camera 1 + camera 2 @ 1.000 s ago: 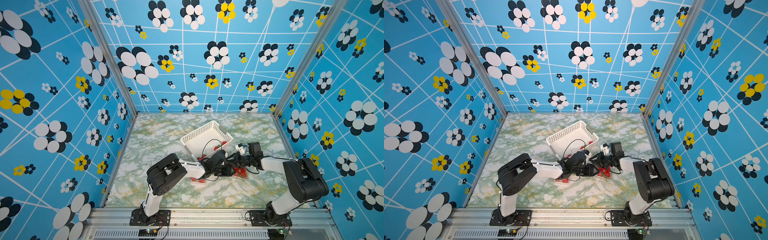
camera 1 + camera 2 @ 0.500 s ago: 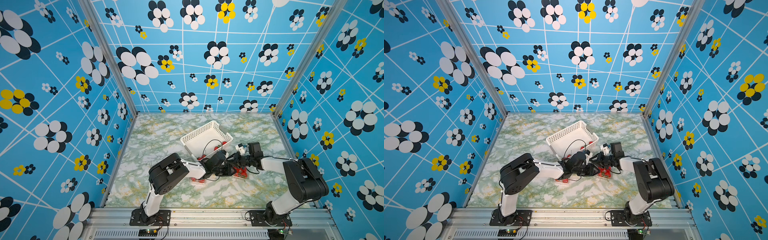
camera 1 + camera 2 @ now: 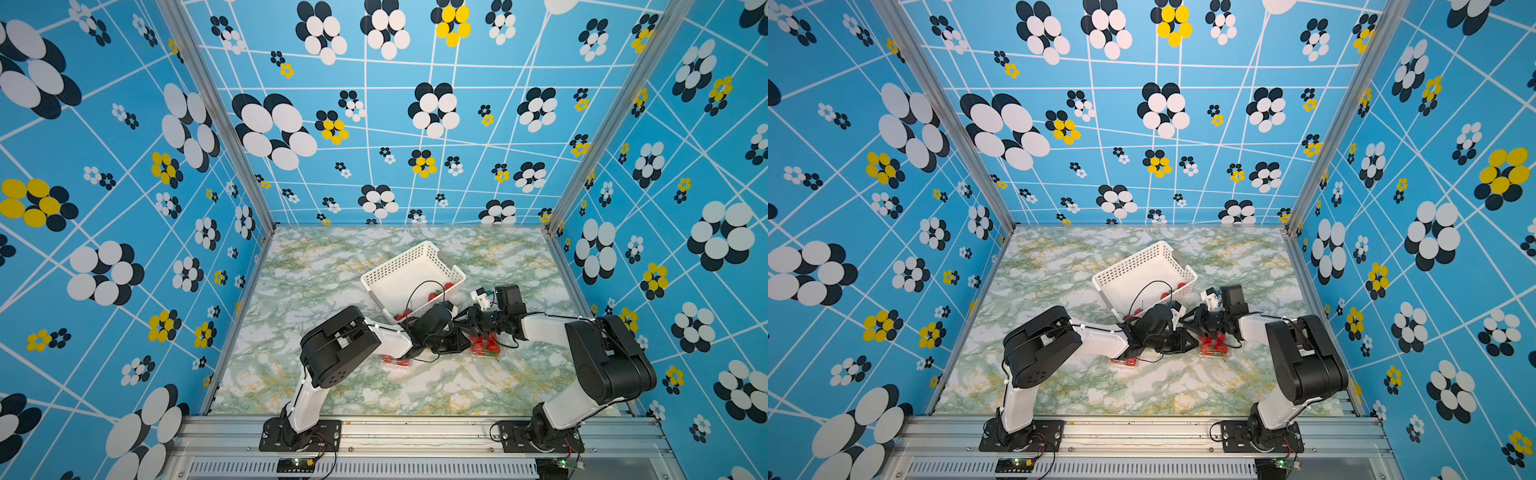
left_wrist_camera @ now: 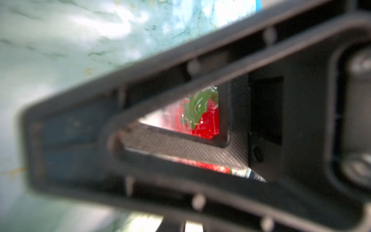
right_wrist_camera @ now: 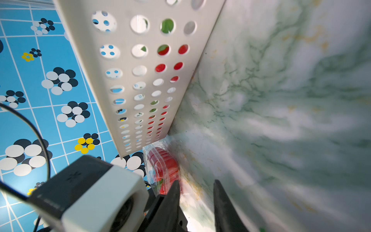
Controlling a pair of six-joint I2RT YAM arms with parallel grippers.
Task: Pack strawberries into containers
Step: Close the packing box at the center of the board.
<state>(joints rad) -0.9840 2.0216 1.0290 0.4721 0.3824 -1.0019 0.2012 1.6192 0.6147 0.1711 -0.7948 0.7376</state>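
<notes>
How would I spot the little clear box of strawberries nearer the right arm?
Find the white perforated basket mid-table. In front of its corner nearest the right arm lies a clear box packed red with strawberries. Its twin is half hidden under the left arm; this one sits just under the right arm's wrist.

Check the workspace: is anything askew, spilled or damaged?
Only the white basket: it sits skewed to the table edges, with its strawberries bunched along one wall. I see nothing spilled or damaged.
</notes>
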